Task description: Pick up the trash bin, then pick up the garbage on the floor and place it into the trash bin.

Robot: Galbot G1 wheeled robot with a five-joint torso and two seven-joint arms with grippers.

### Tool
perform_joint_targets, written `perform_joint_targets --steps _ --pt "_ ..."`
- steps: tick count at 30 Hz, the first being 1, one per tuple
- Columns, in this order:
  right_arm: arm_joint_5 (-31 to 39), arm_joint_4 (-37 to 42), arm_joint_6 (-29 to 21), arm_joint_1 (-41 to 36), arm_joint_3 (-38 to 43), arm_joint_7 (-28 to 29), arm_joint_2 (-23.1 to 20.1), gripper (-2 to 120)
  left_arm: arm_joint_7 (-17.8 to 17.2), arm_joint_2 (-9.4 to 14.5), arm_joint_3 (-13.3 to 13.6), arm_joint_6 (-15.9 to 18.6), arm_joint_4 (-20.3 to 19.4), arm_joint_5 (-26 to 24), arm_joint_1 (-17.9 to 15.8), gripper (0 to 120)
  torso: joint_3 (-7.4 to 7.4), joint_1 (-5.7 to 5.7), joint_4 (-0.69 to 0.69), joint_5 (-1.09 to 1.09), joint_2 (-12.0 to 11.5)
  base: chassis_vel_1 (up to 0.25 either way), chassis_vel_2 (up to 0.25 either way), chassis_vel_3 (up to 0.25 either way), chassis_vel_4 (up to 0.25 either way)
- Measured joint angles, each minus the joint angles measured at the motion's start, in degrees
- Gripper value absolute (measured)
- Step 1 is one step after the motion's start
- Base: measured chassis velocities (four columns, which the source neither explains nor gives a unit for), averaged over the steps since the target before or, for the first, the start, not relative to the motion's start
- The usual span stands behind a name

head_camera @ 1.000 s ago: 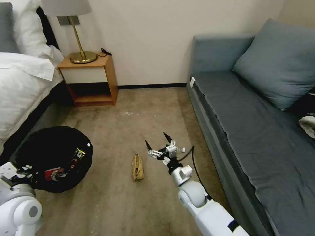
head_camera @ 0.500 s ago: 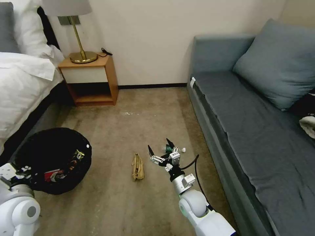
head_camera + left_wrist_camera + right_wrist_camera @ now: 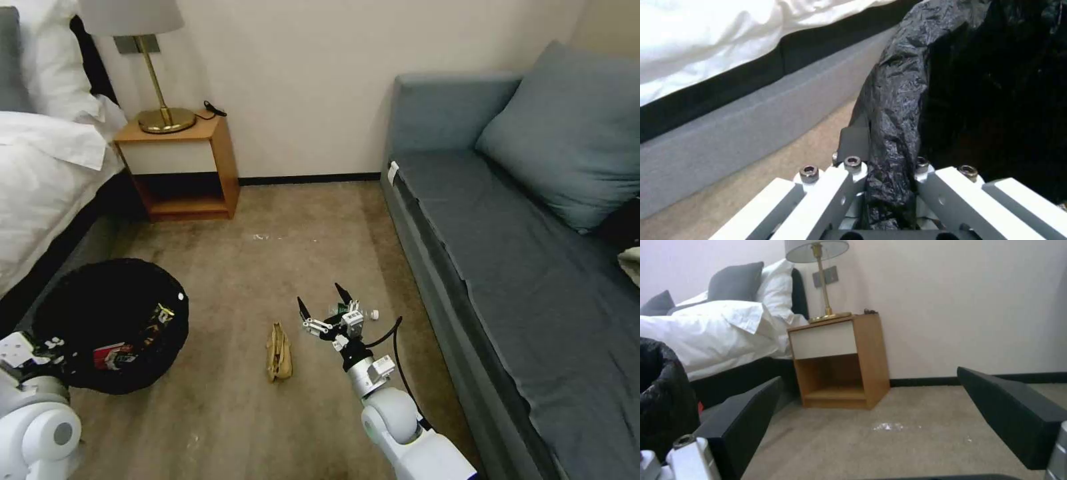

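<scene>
The trash bin [image 3: 110,320], lined with a black bag, sits at the left beside the bed. My left gripper [image 3: 47,348] is shut on its near rim, and the left wrist view shows the bag's rim [image 3: 896,110] clamped between the fingers [image 3: 853,143]. Inside the bin lie a red-and-white packet [image 3: 109,354] and a snack wrapper [image 3: 160,313]. A tan crumpled paper bag [image 3: 279,343] lies on the carpet in the middle. My right gripper [image 3: 321,300] hangs open just right of it, with a small clear bottle [image 3: 365,313] partly hidden behind it.
A grey sofa [image 3: 507,267] runs along the right side. The bed [image 3: 40,180] is at the left, and a wooden nightstand [image 3: 180,160] with a lamp stands at the back wall. Carpet lies open between bin and sofa. White specks [image 3: 887,426] dot the floor.
My right gripper has hardly moved, still open, and the bottle still shows behind it. The camera has shifted slightly. The left gripper keeps hold of the bin.
</scene>
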Motion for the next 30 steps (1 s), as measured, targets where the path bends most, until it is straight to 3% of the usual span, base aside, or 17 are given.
perform_joint_targets --steps 30 --pt "0.3 -1.8 -0.5 2.1 -0.3 -0.2 0.1 100 0.2 0.6 0.5 0.1 1.0 -0.1 -1.1 4 0.0 0.0 0.0 0.0 0.0 -0.092 0.091 0.085 -0.091"
